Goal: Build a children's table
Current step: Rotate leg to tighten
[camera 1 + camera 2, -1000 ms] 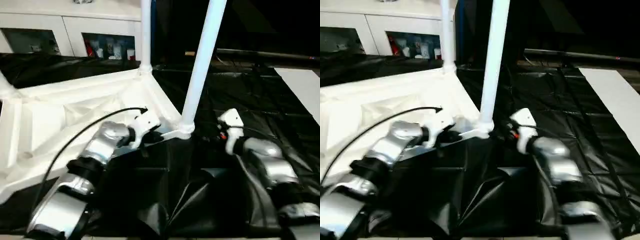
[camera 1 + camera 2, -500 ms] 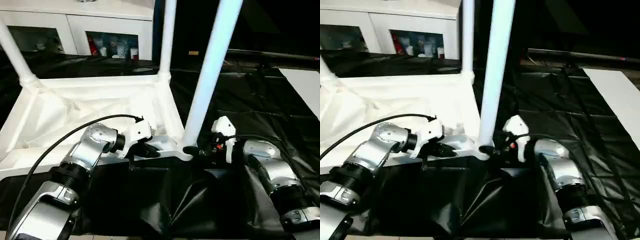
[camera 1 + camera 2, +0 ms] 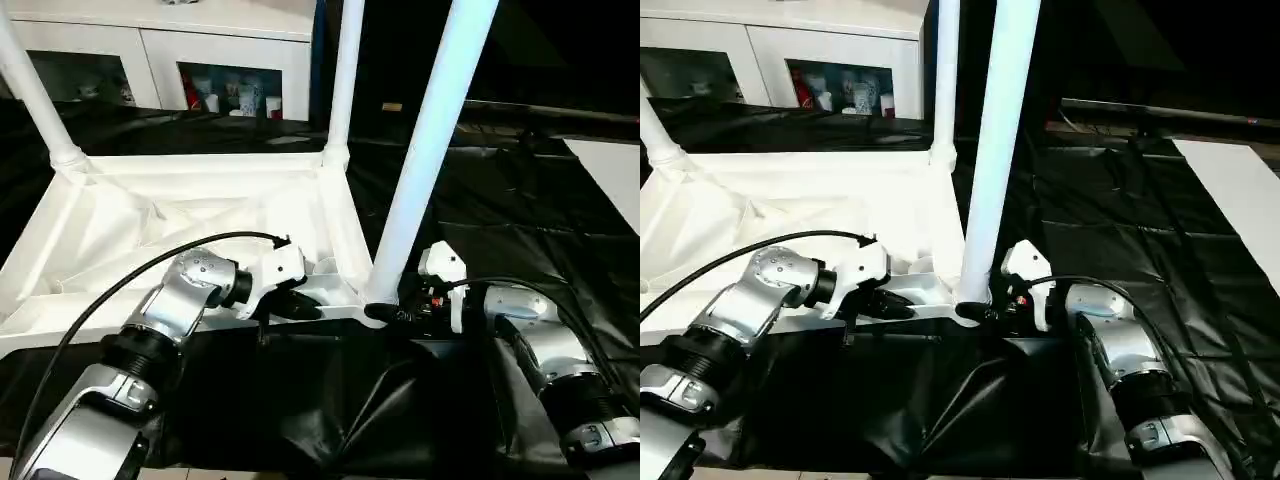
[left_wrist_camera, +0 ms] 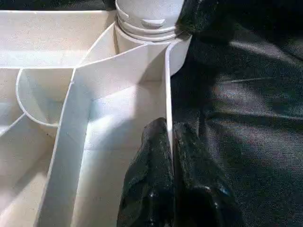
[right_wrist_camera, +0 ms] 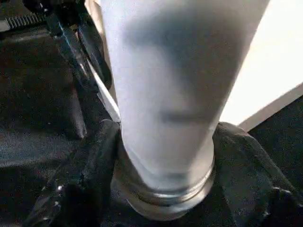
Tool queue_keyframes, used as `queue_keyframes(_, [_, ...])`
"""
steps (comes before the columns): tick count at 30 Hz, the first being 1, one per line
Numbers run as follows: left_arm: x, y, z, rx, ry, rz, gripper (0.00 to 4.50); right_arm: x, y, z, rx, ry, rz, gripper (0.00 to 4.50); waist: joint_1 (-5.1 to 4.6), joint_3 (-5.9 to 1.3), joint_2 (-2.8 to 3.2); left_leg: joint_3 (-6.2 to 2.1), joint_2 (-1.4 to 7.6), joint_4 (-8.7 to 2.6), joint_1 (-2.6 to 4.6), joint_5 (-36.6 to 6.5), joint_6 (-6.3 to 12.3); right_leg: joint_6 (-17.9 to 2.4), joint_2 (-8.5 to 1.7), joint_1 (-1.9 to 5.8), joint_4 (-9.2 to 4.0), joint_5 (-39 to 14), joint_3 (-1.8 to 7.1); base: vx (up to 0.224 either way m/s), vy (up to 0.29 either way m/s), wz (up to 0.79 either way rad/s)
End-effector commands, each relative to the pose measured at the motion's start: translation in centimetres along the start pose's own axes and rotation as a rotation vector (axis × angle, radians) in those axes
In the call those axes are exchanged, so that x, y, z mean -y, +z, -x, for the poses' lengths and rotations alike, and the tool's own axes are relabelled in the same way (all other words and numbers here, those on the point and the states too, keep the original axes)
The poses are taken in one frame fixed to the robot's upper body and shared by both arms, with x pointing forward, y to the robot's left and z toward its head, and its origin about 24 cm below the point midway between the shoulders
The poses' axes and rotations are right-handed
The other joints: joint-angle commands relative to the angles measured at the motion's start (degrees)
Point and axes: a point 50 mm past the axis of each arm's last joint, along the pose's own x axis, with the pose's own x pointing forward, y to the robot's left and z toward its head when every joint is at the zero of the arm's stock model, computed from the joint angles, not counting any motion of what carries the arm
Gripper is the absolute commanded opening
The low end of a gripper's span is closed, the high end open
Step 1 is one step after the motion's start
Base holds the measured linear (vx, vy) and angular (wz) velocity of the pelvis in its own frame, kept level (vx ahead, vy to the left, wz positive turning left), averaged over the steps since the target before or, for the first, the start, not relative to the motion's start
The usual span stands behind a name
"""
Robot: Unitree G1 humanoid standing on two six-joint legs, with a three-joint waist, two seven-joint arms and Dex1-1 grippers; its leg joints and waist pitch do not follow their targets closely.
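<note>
Upturned white plastic table top [image 3: 190, 215] on black sheeting [image 3: 500, 210], ribbed underside facing up, in front of a white glass-door cabinet [image 3: 225, 60]. Three tapered white legs standing in its corner sockets: nearest leg [image 3: 425, 150] at the corner closest to the robot, far leg [image 3: 345, 80] behind it, third leg [image 3: 35, 95] at the far left corner. Left gripper [image 4: 169, 156] pinched tight on the top's thin near rim. Right gripper [image 5: 163, 156] clasped around the nearest leg's base, just above its socket.
</note>
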Motion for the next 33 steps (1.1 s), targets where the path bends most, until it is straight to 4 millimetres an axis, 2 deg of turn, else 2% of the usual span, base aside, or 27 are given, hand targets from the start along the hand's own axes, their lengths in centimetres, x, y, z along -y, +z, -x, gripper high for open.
queue_keyframes(1, [1.0, -0.4, -1.0, -0.002, -0.079, 0.014, 0.0, -0.5, 0.0, -0.3, 0.01, 0.036, -0.008, 2.69, -0.14, -2.77, -0.29, 0.49, 0.95, -3.04, -0.04, -6.1, 5.04, -15.4, -3.0, 3.31, -3.34, 0.3, 1.6, 0.0, 0.0, 0.0])
queue_keyframes(10, [1.2, -0.7, -0.9, -0.009, -0.083, 0.02, 0.0, -0.7, -0.5, -0.3, 0.009, 0.048, -0.036, 2.61, -0.13, -2.83, -0.25, 0.49, 0.91, -2.97, -0.04, -6.0, 4.9, -15.4, -3.0, 3.36, -3.31, 0.0, 1.58, 0.0, 0.0, 0.0])
queue_keyframes(13, [1.0, -0.8, -1.1, -0.013, -0.049, 0.032, 0.0, -0.2, -1.3, -0.6, -0.021, -0.073, -0.039, 2.61, -0.18, -2.78, -0.2, 0.49, 0.93, -3.0, -0.03, -6.1, 4.66, -15.4, -2.99, 3.25, -3.35, -0.4, 1.56, 0.0, 0.0, 0.0])
queue_keyframes(14, [0.5, -0.9, -1.4, -0.016, 0.009, 0.05, 0.0, 0.3, -1.6, -0.8, -0.035, -0.161, -0.046, 2.61, -0.22, -2.65, -0.1, 0.49, 0.94, -3.12, 0.04, -6.9, 4.22, -15.2, -2.98, 3.1, -3.54, -1.9, 1.51, 0.0, 0.0, 0.0])
queue_keyframes(16, [-0.1, -0.9, -1.7, -0.023, 0.09, 0.073, 0.0, 0.9, -2.0, -1.2, -0.045, -0.28, -0.068, 2.61, -0.59, -2.26, -0.24, 0.43, 0.83, -3.41, 0.15, -10.7, 2.09, -13.6, -3.03, 2.83, -4.33, -9.8, 1.52, 0.0, 0.0, 0.0])
queue_keyframes(18, [-0.3, -0.9, -1.8, -0.026, 0.122, 0.084, 0.0, 1.0, -2.2, -1.3, -0.043, -0.317, -0.083, 2.61, -0.66, -2.1, -0.14, 0.26, 0.83, -3.59, 0.23, -12.5, 1.02, -12.3, -3.12, 2.69, -4.69, -14.4, 1.54, 0.0, 0.0, 0.0])
queue_keyframes(19, [-1.2, -0.8, -2.3, -0.028, 0.236, 0.133, 0.0, 1.3, -2.6, -2.1, -0.03, -0.455, -0.156, 2.61, -0.84, -2.03, -0.11, 0.18, 0.75, -3.7, 0.28, -13.7, 0.09, -10.7, -3.01, 2.32, -4.99, -17.5, 1.63, 0.0, 0.0, 0.0])
queue_keyframes(20, [-1.6, -0.7, -2.6, -0.026, 0.282, 0.158, 0.0, 1.3, -2.8, -2.5, -0.026, -0.518, -0.193, 2.61, -0.98, -2.07, -0.05, 0.01, 0.77, -3.76, 0.46, -14.8, -0.66, -10.1, -3.09, 2.16, -5.14, -19.2, 1.66, 0.0, 0.0, 0.0])
queue_keyframes(22, [-2.2, -0.2, -3.2, -0.017, 0.364, 0.196, 0.0, 1.2, -3.1, -3.5, -0.017, -0.64, -0.275, 2.61, -1.21, -2.2, -0.07, -0.27, 0.72, -3.97, 0.05, -14.4, -1.42, -9.5, -3.1, 2.35, -4.95, -18.5, 1.62, 0.0, 0.0, 0.0])
queue_keyframes(23, [-2.2, -0.2, -3.2, -0.017, 0.364, 0.196, 0.0, 1.2, -3.1, -3.5, -0.017, -0.64, -0.275, 2.61, -1.22, -2.23, -0.08, -0.24, 0.63, -3.91, 0.07, -14.4, -1.32, -9.3, -3.01, 2.3, -5.01, -18.1, 1.57, 0.0, 0.0, 0.0])
queue_keyframes(24, [-2.4, 0.0, -3.6, -0.019, 0.399, 0.21, 0.0, 1.1, -3.1, -4.3, 0.001, -0.689, -0.34, 2.61, -1.35, -2.3, -0.15, -0.09, 0.62, -3.75, 0.19, -14.7, -0.76, -9.6, -2.97, 2.17, -5.03, -16.8, 1.67, 0.0, 0.0, 0.0])
queue_keyframes(25, [-2.5, 0.2, -4.2, -0.029, 0.427, 0.217, 0.0, 0.7, -2.9, -5.4, 0.021, -0.733, -0.404, 2.61, -1.5, -2.3, 0.06, -0.05, 0.58, -3.78, 0.09, -14.9, -0.52, -9.9, -3.04, 2.02, -5.06, -16.3, 1.79, 0.0, 0.0, 0.0])
queue_keyframes(29, [-2.5, 0.3, -4.8, -0.049, 0.434, 0.204, 0.0, 0.2, -2.2, -6.9, 0.019, -0.734, -0.379, 2.61, -1.41, -2.47, 0.1, -0.02, 0.56, -3.71, -0.04, -13.5, -0.06, -10.3, -2.97, 2.3, -4.83, -12.9, 1.7, 0.0, 0.0, 0.0])
queue_keyframes(31, [-2.3, 0.3, -5.1, -0.065, 0.423, 0.176, 0.0, -0.1, -1.2, -7.6, 0.068, -0.67, -0.336, 2.61, -1.32, -2.5, 0.05, 0.1, 0.55, -3.6, -0.13, -13.0, 0.65, -10.6, -3.05, 2.44, -4.81, -11.3, 1.71, 0.0, 0.0, 0.0])
queue_keyframes(33, [-2.2, 0.2, -5.3, -0.07, 0.417, 0.174, 0.0, -0.2, -0.7, -7.7, 0.113, -0.643, -0.33, 2.61, -1.21, -2.4, -0.07, 0.13, 0.53, -3.64, -0.18, -13.1, 1.11, -10.5, -3.07, 2.5, -4.9, -12.0, 1.73, 0.0, 0.0, 0.0])
